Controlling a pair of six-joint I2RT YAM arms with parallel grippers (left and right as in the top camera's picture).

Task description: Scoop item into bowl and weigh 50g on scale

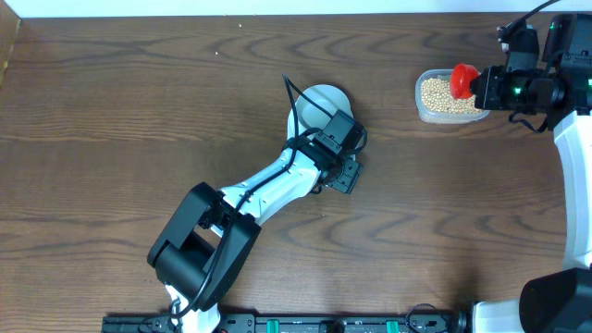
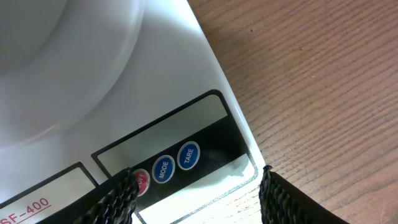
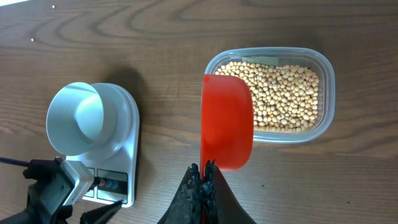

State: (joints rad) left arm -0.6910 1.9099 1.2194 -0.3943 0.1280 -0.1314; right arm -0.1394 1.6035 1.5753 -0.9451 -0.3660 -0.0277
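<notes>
the beans [image 1: 444, 95] lie heaped in a clear plastic tub [image 1: 421, 111] at the upper right of the overhead frame, well apart from the scale. in the right wrist view they fill the tub at the upper right, and a red scoop [image 3: 227, 121] overlaps the tub's left rim. whether the scoop touches the beans or carries any cannot be told.

the right gripper [image 3: 202, 186] is pinched tight on the scoop's thin handle at the bottom centre of that view. overhead it sits at the far right, just beside the tub.

the bowl [image 3: 78, 118] stands on the scale [image 3: 127, 146] at the left of the right wrist view, covering most of its platform. overhead, both sit at the upper middle of the wooden table [image 1: 139, 111], partly under the left arm.

the left gripper [image 2: 199, 196] hangs over the scale's front edge with its jaws spread wide — one fingertip [image 2: 121, 196] half hides a red button [image 2: 143, 180], next to the blue mode button [image 2: 163, 169] and tare button [image 2: 189, 155].
</notes>
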